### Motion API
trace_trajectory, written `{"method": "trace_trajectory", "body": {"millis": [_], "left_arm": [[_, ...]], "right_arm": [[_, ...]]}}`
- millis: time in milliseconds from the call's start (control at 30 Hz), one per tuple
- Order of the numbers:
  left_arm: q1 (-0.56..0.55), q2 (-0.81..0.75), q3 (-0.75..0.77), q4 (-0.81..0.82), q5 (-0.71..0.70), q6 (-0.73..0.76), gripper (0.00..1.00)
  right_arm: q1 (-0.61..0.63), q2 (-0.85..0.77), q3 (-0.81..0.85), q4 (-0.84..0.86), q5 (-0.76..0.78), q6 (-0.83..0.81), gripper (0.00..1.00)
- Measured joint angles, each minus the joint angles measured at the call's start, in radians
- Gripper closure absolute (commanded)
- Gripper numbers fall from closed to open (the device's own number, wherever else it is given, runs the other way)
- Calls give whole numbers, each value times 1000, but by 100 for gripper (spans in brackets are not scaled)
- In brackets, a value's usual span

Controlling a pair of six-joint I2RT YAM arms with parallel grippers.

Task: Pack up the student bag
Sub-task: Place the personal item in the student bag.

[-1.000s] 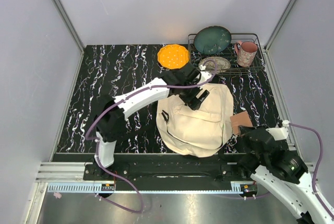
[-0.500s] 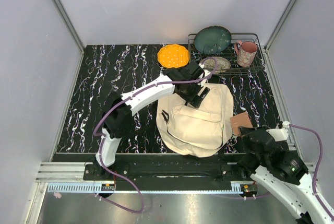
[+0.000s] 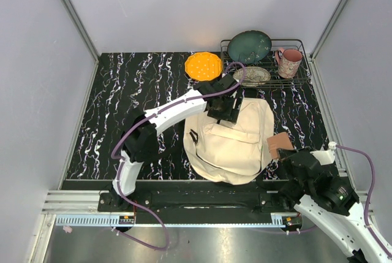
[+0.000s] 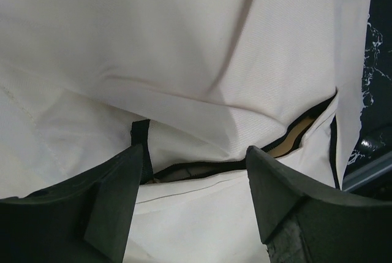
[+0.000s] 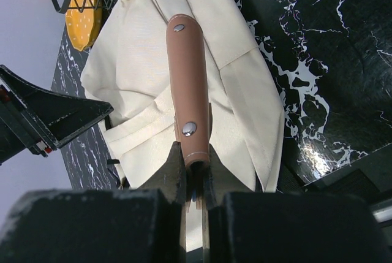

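The bag [image 3: 229, 143] lies flat near the desk's front edge, right of the middle. The step in hand is opening it. The left gripper [image 4: 193, 159] hangs over its far end with fingers spread wide and holding nothing, straddling the fabric by the zip slit [image 4: 294, 137], which gapes only slightly. The right gripper [image 5: 193, 162] is clamped on a brown book [image 5: 187, 73], poised at the bag's right side near the front right corner.

Next, I judge, the left fingers must pinch the upper flap and lift it before the book can slide in. The rack [image 3: 300, 45] and the orange plate [image 3: 203, 65] crowd the far edge just behind the left gripper, so room to pull back is short. The desk's left half offers room.
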Motion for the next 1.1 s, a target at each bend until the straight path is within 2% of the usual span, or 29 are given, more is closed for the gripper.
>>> {"method": "trace_trajectory", "body": {"millis": [267,767,1100], "left_arm": [[-27,-31,-25,18,-74,-106,37],[-68,-45,-72,50,-126,-196,37],[-55,42,-24,45,-154,-203,36]], "right_arm": [[0,-6,-12,11,-14,0,100],[0,-6,-20,32,-25,0,100],[0,-15,-20,32,-26,-1,100]]}}
